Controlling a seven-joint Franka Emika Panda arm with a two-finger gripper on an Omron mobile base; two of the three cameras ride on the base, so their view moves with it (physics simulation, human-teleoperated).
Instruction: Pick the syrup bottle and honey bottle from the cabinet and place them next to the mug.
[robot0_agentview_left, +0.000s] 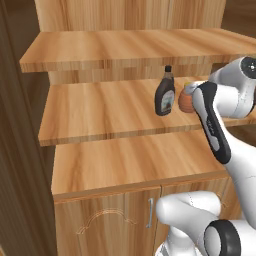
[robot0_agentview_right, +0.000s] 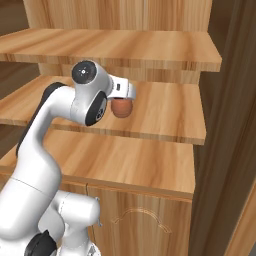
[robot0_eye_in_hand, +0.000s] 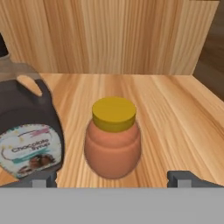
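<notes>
On the cabinet (robot0_agentview_left: 100, 165) middle shelf: 1 syrup bottle (robot0_eye_in_hand: 26, 131), 1 honey bottle (robot0_eye_in_hand: 113, 139) just beside it, both upright. Fingers (robot0_eye_in_hand: 183, 178) spread wide, flanking the honey bottle, gripping nothing.

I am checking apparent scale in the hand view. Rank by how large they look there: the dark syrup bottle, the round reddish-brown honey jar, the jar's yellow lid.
1. Dark brown syrup bottle, pale label; cropped at the left edge and perhaps nearer, so unsure.
2. Round reddish-brown honey jar.
3. Its yellow lid.
</notes>
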